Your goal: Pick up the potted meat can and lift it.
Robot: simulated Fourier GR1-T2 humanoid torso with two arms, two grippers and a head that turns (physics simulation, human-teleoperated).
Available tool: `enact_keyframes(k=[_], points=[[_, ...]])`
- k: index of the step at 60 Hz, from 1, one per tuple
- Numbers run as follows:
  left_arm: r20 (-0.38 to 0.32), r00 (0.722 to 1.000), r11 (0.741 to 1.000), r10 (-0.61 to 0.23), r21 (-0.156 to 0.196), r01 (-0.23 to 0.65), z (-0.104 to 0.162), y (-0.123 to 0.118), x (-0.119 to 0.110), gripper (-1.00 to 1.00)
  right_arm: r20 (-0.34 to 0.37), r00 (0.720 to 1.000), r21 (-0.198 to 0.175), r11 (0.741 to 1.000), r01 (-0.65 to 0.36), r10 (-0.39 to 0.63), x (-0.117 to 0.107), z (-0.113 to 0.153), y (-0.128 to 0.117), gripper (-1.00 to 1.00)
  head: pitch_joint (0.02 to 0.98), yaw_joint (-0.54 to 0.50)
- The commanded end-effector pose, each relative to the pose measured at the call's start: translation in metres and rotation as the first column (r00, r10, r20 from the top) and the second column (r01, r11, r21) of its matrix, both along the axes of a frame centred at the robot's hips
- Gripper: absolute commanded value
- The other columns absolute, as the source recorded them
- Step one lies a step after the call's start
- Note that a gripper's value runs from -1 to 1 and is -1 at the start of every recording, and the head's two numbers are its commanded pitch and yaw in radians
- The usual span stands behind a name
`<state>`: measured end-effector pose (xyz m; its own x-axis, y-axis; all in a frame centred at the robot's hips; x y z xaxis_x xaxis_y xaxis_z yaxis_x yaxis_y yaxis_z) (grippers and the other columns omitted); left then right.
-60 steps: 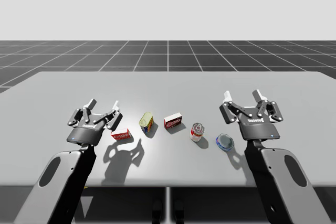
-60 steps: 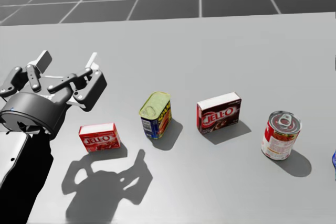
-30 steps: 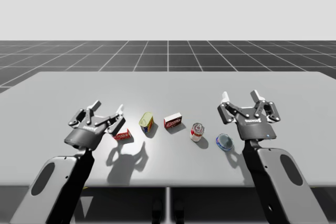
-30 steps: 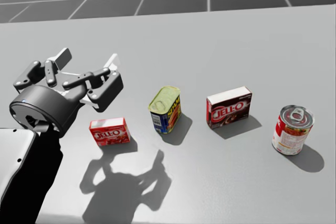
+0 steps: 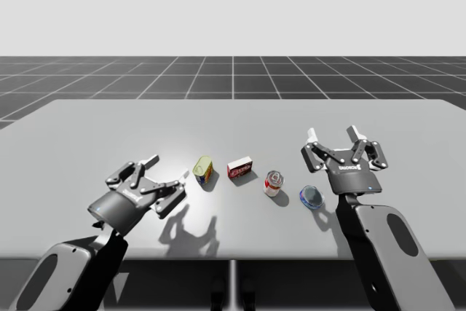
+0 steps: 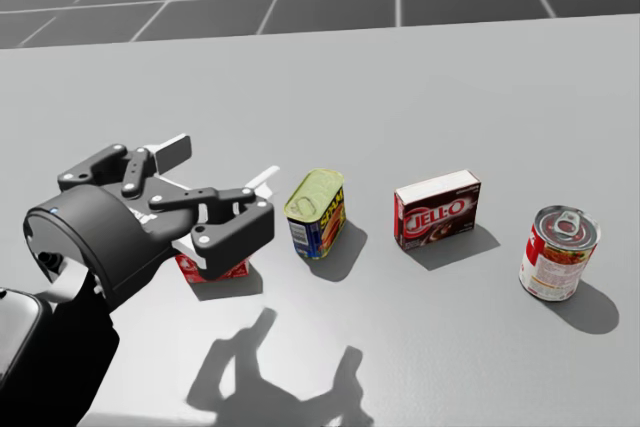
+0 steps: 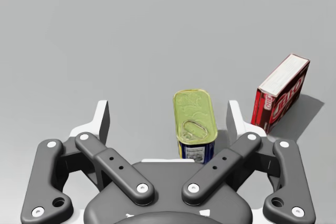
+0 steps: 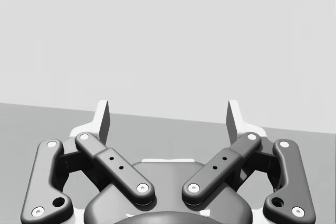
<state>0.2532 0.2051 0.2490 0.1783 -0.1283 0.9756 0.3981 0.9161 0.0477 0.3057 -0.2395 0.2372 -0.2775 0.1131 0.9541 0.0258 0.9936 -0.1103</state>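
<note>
The potted meat can [image 5: 203, 170] is a rectangular tin with a yellow-green lid and a blue and red label, standing left of the table's middle. It also shows in the head view [image 6: 317, 211]. My left gripper [image 5: 166, 171] hovers open just left of it, low over the table [image 6: 220, 169]. In the left wrist view the potted meat can [image 7: 196, 124] stands a short way ahead of the left gripper [image 7: 168, 119], in line with the gap between its fingers. Far to the right, my right gripper [image 5: 333, 135] is raised and open [image 8: 168, 116], holding nothing.
A small red box [image 6: 215, 269] lies partly hidden under my left gripper. Right of the meat can stand a dark red box [image 5: 239, 168] [image 7: 281, 92], a red-and-white round can [image 5: 273, 182] and a flat blue can [image 5: 312, 197]. The grey table [image 5: 233, 118] stretches beyond them.
My left gripper has dropped lower and swung right, over the small red box, now pointing at the meat can. My head turned slightly at first. The right arm barely moved.
</note>
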Motion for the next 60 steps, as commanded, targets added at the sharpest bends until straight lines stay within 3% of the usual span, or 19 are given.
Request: enact_keyframes(k=[1, 8, 31, 60], points=[[-0.049, 0.999, 0.999, -0.023, 0.028, 0.024, -0.014, -0.015, -0.004, -1.0, 0.004, 1.0, 0.001, 1.0, -0.001, 0.001, -0.001, 0.001, -0.001, -1.0, 0.751, 0.16], [-0.07, 0.997, 0.999, -0.012, 0.04, 0.015, -0.025, -0.022, 0.004, -1.0, 0.008, 1.0, 0.0, 1.0, -0.001, 0.001, -0.001, 0.002, -0.001, -1.0, 0.751, 0.16], [-0.134, 0.991, 1.0, 0.013, 0.007, -0.012, -0.056, -0.041, 0.041, -1.0, 0.019, 1.0, -0.003, 1.0, 0.004, -0.004, -0.003, 0.004, -0.002, -1.0, 0.746, 0.15], [-0.173, 0.984, 0.999, 0.052, 0.009, -0.051, -0.081, -0.057, 0.069, -1.0, 0.027, 1.0, -0.007, 1.0, 0.011, -0.011, -0.004, 0.006, -0.003, -1.0, 0.75, 0.13]])
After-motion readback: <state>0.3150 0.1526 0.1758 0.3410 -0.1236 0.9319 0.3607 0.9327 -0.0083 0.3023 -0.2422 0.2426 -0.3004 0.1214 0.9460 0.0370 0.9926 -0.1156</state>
